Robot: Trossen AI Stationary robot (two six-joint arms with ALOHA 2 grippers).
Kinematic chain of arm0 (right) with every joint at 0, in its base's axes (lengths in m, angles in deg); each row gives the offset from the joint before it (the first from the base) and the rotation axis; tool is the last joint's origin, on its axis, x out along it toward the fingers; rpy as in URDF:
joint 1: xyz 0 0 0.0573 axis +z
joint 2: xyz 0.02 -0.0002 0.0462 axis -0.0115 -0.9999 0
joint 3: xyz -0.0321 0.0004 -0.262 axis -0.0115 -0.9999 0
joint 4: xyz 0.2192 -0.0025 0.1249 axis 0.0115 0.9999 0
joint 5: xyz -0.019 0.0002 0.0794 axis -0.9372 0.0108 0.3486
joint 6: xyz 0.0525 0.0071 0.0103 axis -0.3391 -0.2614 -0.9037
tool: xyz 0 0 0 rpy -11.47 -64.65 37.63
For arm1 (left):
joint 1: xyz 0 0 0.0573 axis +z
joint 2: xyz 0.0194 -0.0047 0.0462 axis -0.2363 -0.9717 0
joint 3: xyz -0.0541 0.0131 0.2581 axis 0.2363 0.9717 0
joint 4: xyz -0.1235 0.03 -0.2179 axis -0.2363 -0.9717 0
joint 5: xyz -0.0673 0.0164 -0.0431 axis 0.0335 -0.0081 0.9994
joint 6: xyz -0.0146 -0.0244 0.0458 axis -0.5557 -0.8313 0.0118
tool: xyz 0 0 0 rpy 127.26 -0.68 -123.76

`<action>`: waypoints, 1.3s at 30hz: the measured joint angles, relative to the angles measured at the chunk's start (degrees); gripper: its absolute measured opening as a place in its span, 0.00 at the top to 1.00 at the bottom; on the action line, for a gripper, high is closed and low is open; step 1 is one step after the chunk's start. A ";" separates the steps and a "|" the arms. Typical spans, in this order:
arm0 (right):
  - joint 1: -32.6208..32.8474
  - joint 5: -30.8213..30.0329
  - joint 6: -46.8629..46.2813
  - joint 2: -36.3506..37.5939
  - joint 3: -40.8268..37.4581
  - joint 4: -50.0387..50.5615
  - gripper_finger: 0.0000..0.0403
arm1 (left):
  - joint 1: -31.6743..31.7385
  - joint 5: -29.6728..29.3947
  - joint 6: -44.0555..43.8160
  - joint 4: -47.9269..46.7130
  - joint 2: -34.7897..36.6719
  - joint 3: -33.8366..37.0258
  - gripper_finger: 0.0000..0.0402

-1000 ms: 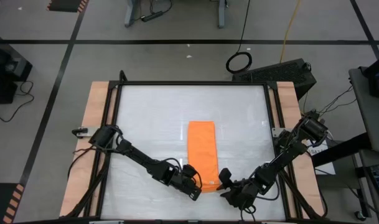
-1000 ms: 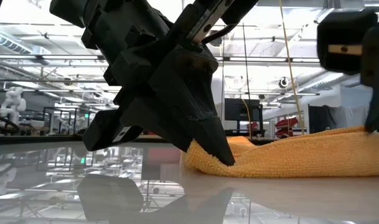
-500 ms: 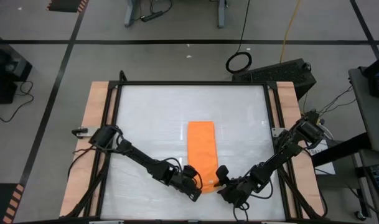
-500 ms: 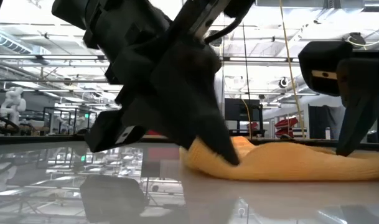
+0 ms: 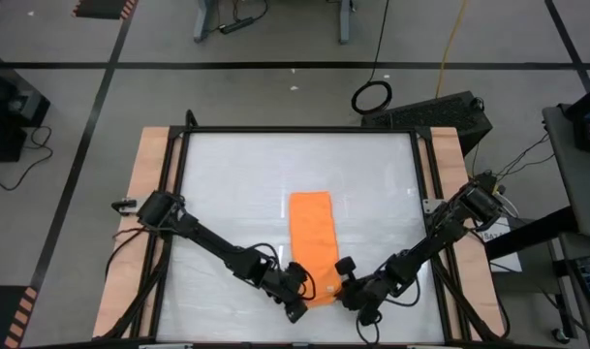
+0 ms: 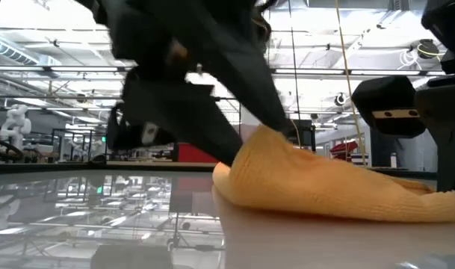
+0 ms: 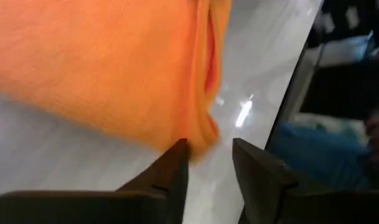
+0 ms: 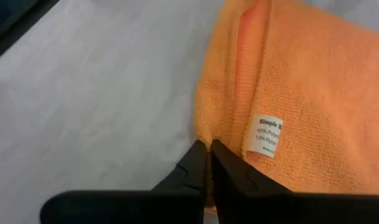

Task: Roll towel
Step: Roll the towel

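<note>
At the near edge of the bench (image 5: 227,194), both arms reach in low toward the same end of the towel (image 5: 311,247). The left hand (image 5: 296,296) sits at the towel's near left corner; its wrist view shows the two fingers (image 7: 170,171) slightly parted, with the folded corner of the cloth just at their tips and not clearly pinched between them. The right hand (image 5: 351,291) sits at the near right corner, and its fingers (image 8: 198,168) are pressed together at the towel's edge, seemingly nipping the hem, just beside a small white label (image 8: 268,135) sewn to the cloth.

In the low view the near end of the towel is lifted into a hump off the bench under the left arm, while the rest slopes down and lies flat toward the right hand (image 6: 406,112).

Farther back, the towel stretches away from the hands as a long, narrow orange strip, folded lengthwise, lying flat near the middle of the white bench top. Wooden side rails (image 5: 144,194) frame the bench.
</note>
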 joint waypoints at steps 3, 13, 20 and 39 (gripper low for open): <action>-0.72 2.50 -2.14 0.02 0.00 0.09 0.98 | -0.09 0.23 5.02 -2.99 2.62 0.00 0.63; -4.86 13.21 -6.71 0.02 -0.13 -1.65 1.00 | -7.50 -13.52 43.37 -4.99 7.92 -0.04 0.61; -7.10 17.39 -7.49 0.00 -0.14 -1.90 1.00 | -9.17 -17.53 59.73 -2.16 3.74 -0.04 0.61; -8.29 18.55 -9.53 -0.04 -0.22 -2.42 1.00 | -4.22 -9.70 68.46 -1.58 -3.90 -0.14 0.61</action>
